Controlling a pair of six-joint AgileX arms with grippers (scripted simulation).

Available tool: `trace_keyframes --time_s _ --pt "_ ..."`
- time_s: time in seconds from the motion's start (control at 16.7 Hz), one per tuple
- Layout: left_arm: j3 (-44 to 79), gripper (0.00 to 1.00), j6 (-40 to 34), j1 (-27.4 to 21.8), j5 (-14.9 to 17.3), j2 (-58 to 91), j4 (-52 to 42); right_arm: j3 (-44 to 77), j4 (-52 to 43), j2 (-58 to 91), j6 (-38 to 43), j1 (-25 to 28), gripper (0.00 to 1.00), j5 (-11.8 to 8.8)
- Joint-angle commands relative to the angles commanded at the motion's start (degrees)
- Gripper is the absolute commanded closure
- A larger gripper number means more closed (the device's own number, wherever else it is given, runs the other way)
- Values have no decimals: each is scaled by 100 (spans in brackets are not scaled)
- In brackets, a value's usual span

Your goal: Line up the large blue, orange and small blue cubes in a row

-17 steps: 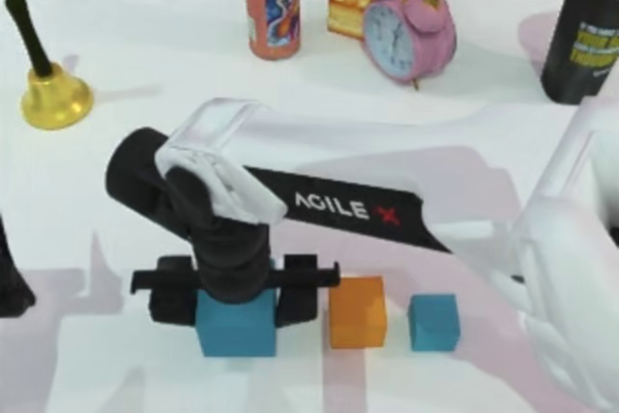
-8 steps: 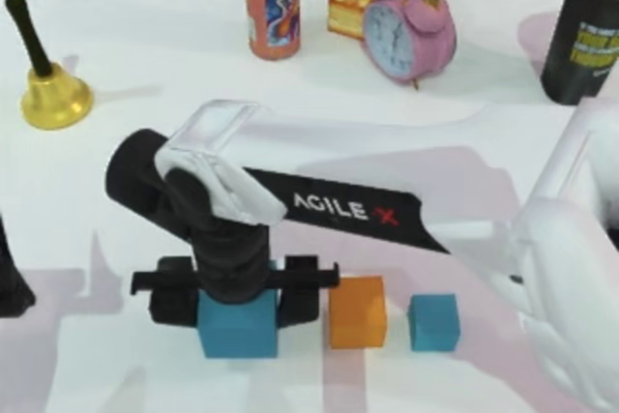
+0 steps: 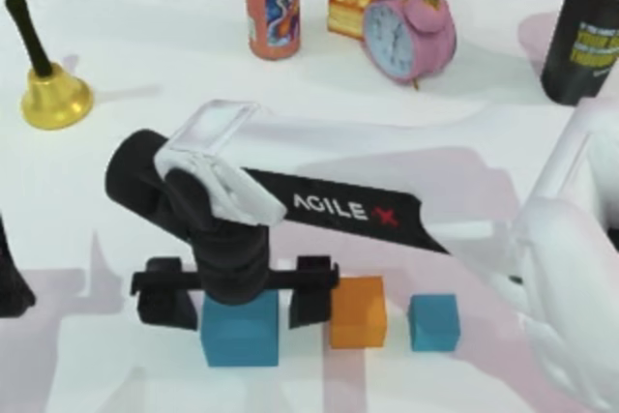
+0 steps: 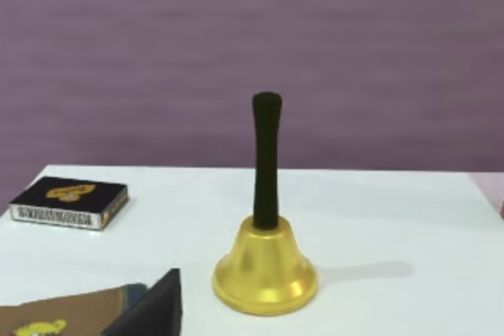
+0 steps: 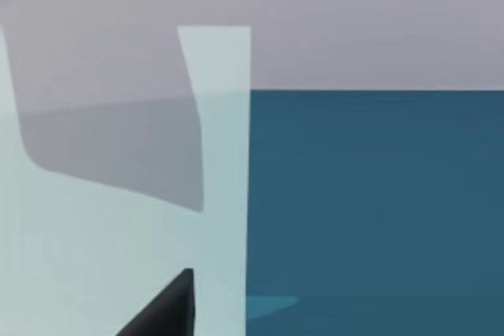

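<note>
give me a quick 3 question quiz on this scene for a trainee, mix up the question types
1. True or false: the orange cube lies between the large blue cube and the small blue cube.
2. Multiple choice: the right hand is A) clamped on the orange cube, B) open, its fingers either side of the large blue cube, C) parked at the table's far edge.
3. Short answer: what stands at the table's left, in front of the left wrist camera?

Key
1. True.
2. B.
3. A gold bell with a black handle.
</note>
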Motion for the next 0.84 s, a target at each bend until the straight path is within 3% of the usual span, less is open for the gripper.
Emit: trace_keyframes --time_s 0.36,0.84 --pt "0 0 0 0 0 0 0 100 -100 -3 10 -4 0 1" --pt "0 0 0 0 0 0 0 1245 -1442 -199 -4 45 0 -2"
